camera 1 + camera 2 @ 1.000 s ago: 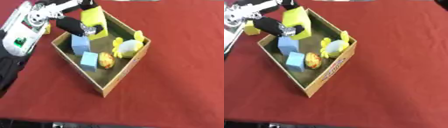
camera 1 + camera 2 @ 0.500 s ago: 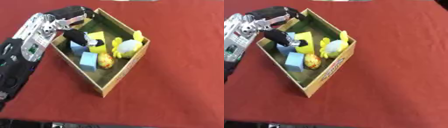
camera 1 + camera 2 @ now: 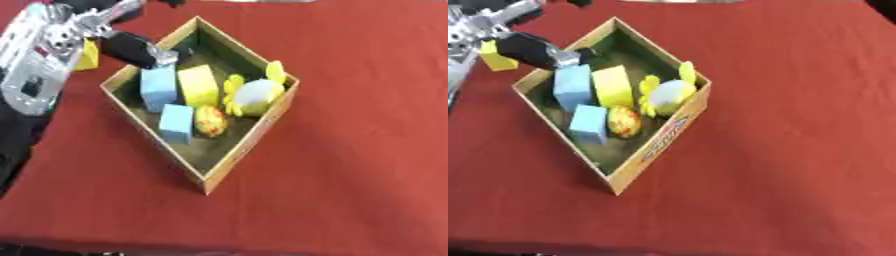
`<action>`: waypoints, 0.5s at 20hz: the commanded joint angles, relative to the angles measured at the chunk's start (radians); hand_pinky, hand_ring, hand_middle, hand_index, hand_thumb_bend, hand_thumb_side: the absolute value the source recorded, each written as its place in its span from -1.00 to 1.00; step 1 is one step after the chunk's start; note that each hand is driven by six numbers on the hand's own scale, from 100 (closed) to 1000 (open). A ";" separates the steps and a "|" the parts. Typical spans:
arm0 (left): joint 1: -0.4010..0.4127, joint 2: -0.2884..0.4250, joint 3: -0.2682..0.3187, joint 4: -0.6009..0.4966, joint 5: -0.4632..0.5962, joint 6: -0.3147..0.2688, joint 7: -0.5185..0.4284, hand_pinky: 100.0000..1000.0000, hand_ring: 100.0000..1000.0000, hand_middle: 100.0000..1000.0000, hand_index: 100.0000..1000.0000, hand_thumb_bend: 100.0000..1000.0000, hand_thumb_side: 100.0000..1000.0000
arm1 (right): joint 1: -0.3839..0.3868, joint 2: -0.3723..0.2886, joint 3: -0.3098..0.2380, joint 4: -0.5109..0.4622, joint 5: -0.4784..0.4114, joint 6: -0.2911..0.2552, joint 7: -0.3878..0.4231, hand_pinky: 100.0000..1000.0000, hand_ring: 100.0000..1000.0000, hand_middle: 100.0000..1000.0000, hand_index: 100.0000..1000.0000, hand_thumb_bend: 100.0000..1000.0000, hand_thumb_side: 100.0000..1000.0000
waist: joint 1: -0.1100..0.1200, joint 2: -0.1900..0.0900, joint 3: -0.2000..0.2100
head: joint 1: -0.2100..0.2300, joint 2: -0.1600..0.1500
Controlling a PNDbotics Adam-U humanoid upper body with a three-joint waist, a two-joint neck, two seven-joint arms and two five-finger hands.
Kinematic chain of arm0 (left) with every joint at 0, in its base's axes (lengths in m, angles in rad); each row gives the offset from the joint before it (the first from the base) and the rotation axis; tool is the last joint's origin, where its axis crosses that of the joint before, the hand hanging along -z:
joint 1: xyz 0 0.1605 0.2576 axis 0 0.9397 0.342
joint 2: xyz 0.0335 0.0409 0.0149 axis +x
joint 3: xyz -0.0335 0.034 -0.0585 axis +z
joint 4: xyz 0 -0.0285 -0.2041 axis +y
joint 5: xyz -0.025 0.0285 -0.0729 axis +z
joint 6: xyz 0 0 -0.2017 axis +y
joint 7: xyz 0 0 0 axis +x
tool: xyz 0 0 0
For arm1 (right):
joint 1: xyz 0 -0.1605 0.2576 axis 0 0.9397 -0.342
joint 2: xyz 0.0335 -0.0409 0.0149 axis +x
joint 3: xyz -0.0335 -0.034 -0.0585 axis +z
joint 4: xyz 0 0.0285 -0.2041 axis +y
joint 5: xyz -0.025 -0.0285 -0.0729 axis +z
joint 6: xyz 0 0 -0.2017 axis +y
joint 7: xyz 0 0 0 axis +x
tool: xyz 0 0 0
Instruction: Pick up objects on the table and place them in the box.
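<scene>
An open cardboard box [image 3: 250, 138] sits askew on the red table. Inside it lie two light blue blocks [image 3: 158, 88] [image 3: 177, 123], a yellow block [image 3: 199, 85], an orange-yellow egg-shaped thing [image 3: 210, 120] and a yellow and white plush toy [image 3: 255, 95]. My left hand [image 3: 133, 47] hovers over the box's left corner, open, with nothing between its fingers. A second small yellow block [image 3: 496, 56] lies on the table outside the box, just left of that hand. My right hand shows in neither view.
My silver and black left arm [image 3: 39, 60] comes up along the left edge. The red tablecloth [image 3: 359, 165] spreads to the right of and in front of the box.
My left hand has let go of the yellow block, which now lies in the box beside the blue block. The hand has drawn back toward the box's left corner.
</scene>
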 commanded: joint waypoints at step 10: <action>0.039 0.259 0.110 0.073 0.050 -0.101 0.011 0.83 0.80 0.57 0.79 -0.09 -0.12 | -0.002 -0.033 -0.021 -0.015 0.004 0.002 -0.014 0.72 0.60 0.24 0.62 -1.00 -0.04 | -0.003 -0.026 0.005 | -0.035 -0.012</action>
